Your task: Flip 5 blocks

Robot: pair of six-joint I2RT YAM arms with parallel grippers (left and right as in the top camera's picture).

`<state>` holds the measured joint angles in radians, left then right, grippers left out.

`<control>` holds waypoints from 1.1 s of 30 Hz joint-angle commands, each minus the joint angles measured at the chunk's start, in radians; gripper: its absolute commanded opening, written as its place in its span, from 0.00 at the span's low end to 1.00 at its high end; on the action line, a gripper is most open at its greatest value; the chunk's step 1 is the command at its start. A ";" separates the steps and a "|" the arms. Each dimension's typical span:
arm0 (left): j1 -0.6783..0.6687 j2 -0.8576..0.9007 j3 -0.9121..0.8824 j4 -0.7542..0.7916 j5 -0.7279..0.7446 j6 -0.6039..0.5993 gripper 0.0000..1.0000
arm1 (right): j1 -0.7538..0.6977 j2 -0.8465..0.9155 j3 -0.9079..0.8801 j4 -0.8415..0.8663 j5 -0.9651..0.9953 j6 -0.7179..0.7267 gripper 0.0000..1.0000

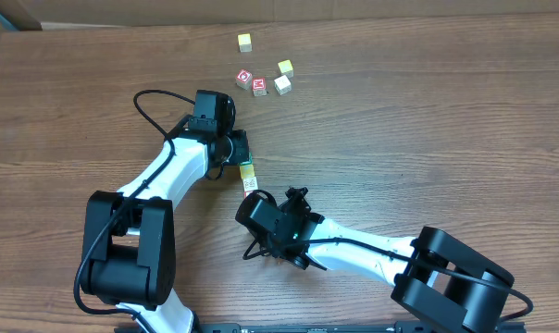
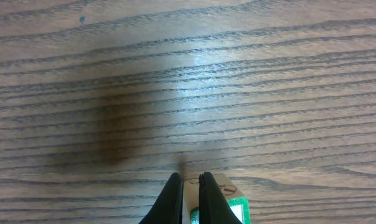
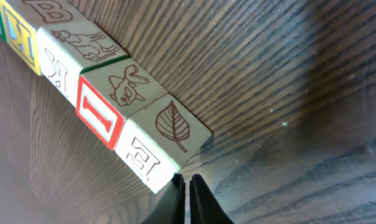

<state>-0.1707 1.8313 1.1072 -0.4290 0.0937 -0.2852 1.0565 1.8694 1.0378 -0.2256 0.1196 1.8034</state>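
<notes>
Some blocks sit in one tight row on the wood table [image 3: 287, 74], others loose. Right gripper [image 3: 183, 182] pinched closed, empty, tips at the corner of the leaf-topped end block [image 3: 172, 124]. Left gripper [image 2: 190, 180] also closed, empty, green block [image 2: 238, 205] just beside its fingers [image 2: 171, 200] at the row's other end.

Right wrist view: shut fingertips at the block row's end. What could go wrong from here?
1. The right gripper, shut at the corner of the leaf block, may shove the touching row instead of flipping one.
2. The left gripper, shut beside the green block, crowds the same row; arms might collide.
</notes>
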 commanded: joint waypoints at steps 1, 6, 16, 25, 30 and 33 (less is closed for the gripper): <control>-0.009 0.000 -0.008 0.000 -0.008 -0.006 0.04 | 0.005 0.008 0.022 0.008 0.025 0.008 0.07; -0.010 0.000 -0.008 0.006 -0.008 -0.006 0.04 | 0.006 0.008 0.022 0.008 0.021 0.008 0.07; -0.010 0.000 -0.008 0.023 -0.008 -0.007 0.04 | 0.023 0.008 0.022 0.023 0.022 0.008 0.07; -0.009 0.000 -0.008 0.026 -0.016 -0.007 0.04 | 0.023 0.007 0.022 0.031 0.016 -0.008 0.04; -0.009 0.000 -0.008 0.021 -0.016 -0.006 0.04 | 0.010 -0.004 0.023 0.035 -0.042 -0.073 0.04; -0.009 0.000 -0.008 0.021 -0.016 -0.006 0.04 | 0.008 -0.004 0.023 -0.006 -0.044 -0.082 0.04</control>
<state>-0.1707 1.8313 1.1057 -0.4107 0.0933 -0.2852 1.0725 1.8725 1.0416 -0.2157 0.0864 1.7496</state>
